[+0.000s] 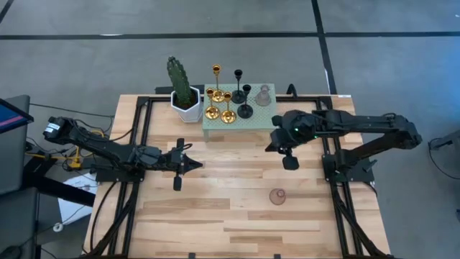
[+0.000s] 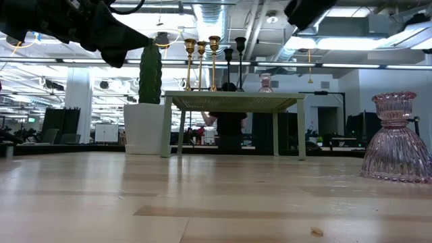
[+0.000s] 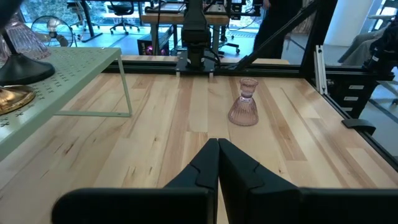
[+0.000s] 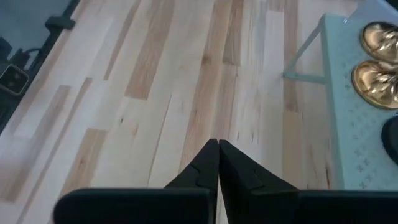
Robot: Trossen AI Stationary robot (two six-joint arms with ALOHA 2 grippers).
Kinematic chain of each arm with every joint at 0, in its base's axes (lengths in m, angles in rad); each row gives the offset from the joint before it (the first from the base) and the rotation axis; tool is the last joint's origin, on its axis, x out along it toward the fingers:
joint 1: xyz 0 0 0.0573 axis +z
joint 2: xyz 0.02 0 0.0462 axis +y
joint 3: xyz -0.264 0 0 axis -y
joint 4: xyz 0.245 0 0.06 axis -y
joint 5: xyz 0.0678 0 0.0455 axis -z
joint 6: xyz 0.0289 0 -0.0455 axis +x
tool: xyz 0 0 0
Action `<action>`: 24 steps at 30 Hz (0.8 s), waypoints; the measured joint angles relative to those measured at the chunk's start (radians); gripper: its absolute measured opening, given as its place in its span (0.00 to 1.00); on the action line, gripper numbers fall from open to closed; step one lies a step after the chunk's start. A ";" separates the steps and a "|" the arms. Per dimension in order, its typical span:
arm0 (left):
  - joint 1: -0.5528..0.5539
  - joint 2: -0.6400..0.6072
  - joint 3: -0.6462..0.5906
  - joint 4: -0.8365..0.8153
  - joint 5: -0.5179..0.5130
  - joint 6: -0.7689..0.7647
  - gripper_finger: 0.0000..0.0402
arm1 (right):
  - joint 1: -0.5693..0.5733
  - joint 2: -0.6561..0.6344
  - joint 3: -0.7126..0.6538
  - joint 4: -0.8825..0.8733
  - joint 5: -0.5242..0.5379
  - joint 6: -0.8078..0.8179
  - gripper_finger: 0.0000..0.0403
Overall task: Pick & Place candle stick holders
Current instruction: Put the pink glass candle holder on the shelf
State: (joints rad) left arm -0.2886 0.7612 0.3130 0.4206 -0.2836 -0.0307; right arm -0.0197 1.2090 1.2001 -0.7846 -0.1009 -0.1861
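I see one pink glass holder [image 1: 277, 196] standing upright alone on the wooden table [image 1: 215, 223], at about 5 o'clock from centre. The other six holders [image 1: 228, 101] stand on the pale green stand [image 1: 248, 119] at 12 o'clock, beside the cactus [image 1: 183, 90]. My right gripper [image 1: 290, 162] hovers at 3 o'clock, fingers together. My left gripper [image 1: 177, 180] waits at 9 o'clock, fingers pressed together.

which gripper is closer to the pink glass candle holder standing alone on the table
Right. The right gripper hangs just behind the lone pink glass holder, toward the green shelf. The left gripper sits much farther off, across the table to its left side.
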 joint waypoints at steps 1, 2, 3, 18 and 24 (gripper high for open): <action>0.000 0.000 0.000 0.000 0.000 0.000 0.02 | -0.001 -0.024 -0.040 0.039 0.000 0.000 0.00; 0.000 0.000 0.000 0.000 0.000 0.000 0.02 | -0.002 -0.051 -0.084 0.076 0.000 0.002 0.00; 0.000 0.000 0.000 0.000 0.000 0.000 0.02 | -0.004 -0.079 -0.127 0.100 -0.001 0.012 0.00; 0.000 0.000 0.000 0.000 0.000 0.017 0.02 | -0.024 -0.492 -0.525 0.425 0.000 0.112 0.00; 0.000 0.000 0.000 0.000 0.000 0.034 0.02 | -0.024 -0.592 -0.609 0.480 0.000 0.111 0.00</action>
State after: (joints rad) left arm -0.2886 0.7612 0.3130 0.4206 -0.2836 0.0029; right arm -0.0437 0.6171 0.5916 -0.3048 -0.1005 -0.0750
